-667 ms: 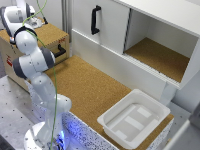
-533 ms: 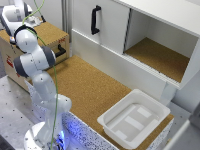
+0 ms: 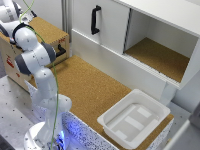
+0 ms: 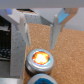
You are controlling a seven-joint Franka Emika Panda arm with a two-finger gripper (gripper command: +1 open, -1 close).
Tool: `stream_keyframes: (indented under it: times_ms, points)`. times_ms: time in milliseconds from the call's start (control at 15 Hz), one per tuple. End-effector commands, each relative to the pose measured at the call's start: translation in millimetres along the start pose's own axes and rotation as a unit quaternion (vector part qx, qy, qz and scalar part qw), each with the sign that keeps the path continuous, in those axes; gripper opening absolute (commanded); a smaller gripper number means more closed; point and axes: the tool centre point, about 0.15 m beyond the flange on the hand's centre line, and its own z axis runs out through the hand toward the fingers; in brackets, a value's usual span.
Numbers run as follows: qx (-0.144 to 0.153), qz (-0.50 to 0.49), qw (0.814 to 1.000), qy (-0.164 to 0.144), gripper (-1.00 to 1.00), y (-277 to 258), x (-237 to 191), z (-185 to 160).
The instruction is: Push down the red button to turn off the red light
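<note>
Wrist view: two pale grey fingers [image 4: 20,25] spread apart above a brown cork-textured surface [image 4: 62,42]. Round silver-rimmed button [image 4: 40,59], glowing orange-red at centre, sits on the surface below the gap between them. Fingers not touching it. Blue-grey round edge [image 4: 41,80] just beside the button, mostly cropped.

White arm [image 3: 41,75] w/ rounded segments, dark grey joint bands; thin green cable [image 3: 56,95] runs along it. Blue light at base [image 3: 42,140]. Gripper [image 4: 39,22] fingers pale grey-white.
</note>
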Motion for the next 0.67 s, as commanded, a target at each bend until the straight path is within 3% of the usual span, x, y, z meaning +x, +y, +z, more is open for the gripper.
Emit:
stream_keyframes:
  times_ms: [0,600]
  points:
    - [0.022,-0.048,0.994,-0.101,-1.00,-12.2,25.9,7.8]
    - [0.027,-0.057,0.992,-0.111,-1.00,-1.7,46.5,35.4]
